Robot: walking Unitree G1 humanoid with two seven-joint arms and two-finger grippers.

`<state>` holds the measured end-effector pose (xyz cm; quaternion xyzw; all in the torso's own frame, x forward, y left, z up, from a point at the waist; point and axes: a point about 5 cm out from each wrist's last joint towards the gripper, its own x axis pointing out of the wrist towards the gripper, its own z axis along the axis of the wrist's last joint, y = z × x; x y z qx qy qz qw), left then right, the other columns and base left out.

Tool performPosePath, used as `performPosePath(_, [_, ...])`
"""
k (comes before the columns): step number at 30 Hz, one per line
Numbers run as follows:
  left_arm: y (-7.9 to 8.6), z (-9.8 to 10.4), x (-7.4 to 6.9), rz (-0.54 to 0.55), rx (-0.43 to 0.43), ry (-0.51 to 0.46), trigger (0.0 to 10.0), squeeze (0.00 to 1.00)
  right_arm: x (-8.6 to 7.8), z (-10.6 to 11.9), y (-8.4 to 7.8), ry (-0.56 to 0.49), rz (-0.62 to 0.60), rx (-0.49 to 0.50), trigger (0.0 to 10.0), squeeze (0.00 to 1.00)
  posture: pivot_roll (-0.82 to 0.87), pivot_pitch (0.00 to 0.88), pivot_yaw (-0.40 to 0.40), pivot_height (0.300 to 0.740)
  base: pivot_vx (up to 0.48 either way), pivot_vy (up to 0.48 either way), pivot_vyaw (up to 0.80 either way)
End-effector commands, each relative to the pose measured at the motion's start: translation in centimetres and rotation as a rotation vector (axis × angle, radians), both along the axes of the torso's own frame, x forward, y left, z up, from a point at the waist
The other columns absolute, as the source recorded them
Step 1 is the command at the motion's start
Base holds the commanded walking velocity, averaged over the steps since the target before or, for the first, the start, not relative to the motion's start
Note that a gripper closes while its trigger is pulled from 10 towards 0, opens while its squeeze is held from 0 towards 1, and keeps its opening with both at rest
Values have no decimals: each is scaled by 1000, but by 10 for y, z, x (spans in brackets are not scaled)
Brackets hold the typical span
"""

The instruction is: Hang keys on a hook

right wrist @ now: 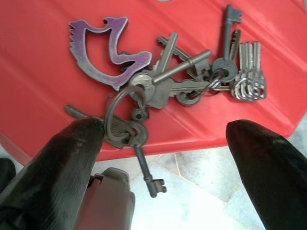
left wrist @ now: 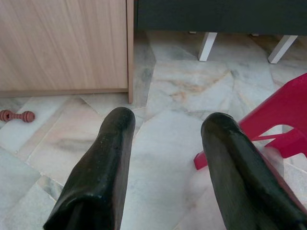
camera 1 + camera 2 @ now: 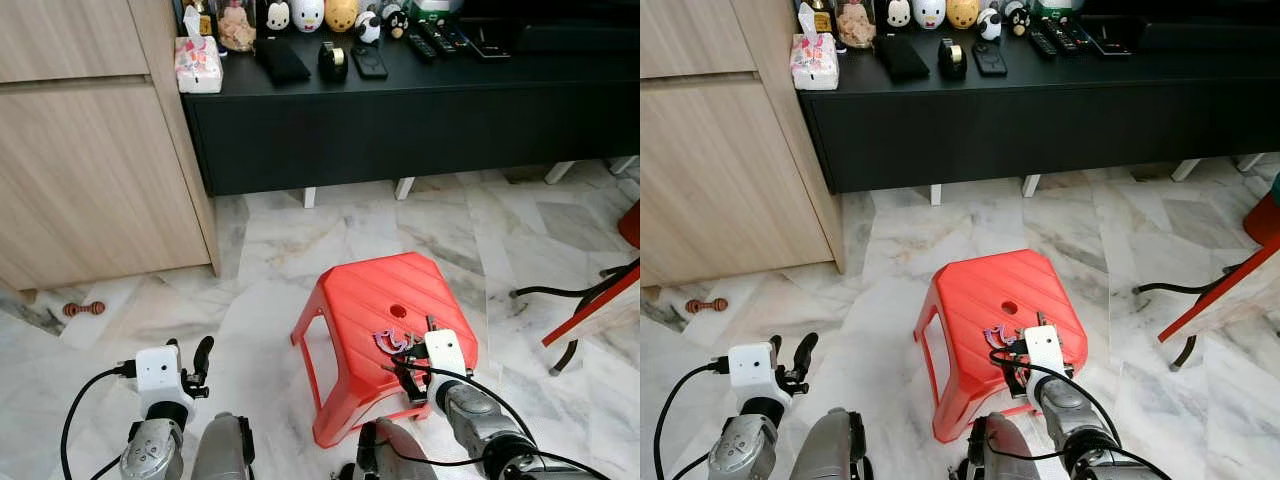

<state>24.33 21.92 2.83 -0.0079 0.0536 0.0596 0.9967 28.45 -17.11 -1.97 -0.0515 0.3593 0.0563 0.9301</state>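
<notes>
Right gripper (image 1: pixel 163 143): fingers spread wide, poised at the near edge of the red stool (image 3: pixel 370 290), straddling the keys (image 1: pixel 192 81). Keys lay bunched on the stool top with a purple fob (image 1: pixel 103 50). Left gripper (image 2: pixel 168 158): fingers parted, over marble floor (image 2: pixel 163 91).

No legible text, label, brand, number or sign appears in any view. The tissue pack (image 3: pixel 198 64) on the black desk (image 3: pixel 400 120) carries a printed pattern too small to read. The remotes (image 3: pixel 440 38) and the figurines (image 3: pixel 308 14) show no readable marks. The keys (image 1: pixel 192 76) and the purple tag (image 1: pixel 103 50) on the red stool (image 3: pixel 385 300) bear no lettering that can be made out.
</notes>
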Motion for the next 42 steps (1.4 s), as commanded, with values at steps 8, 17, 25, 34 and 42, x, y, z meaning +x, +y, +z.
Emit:
performPosePath(8, [-1,-9,-9,0,4,39,10000,0,-7,-6,2,29,23,-9,0,0,136,202,-152,635,0,0,0])
performPosePath(17, [-2,-10,-10,0,3,39,10000,0,3,2,4,3,32,-14,8471,0,134,205,-155,635,0,0,0])
performPosePath(25, [-3,-10,-11,4,1,39,10000,0,8,6,14,-9,45,-13,10000,0,136,208,-160,635,0,0,0])
performPosePath(34, [-3,-10,-12,6,1,39,10000,0,-4,-5,25,39,78,-2,10000,0,136,212,-165,635,0,0,0])
performPosePath(42, [-3,-11,-13,8,1,42,10000,0,-1,-4,29,39,74,-1,10000,0,136,214,-166,635,0,0,0])
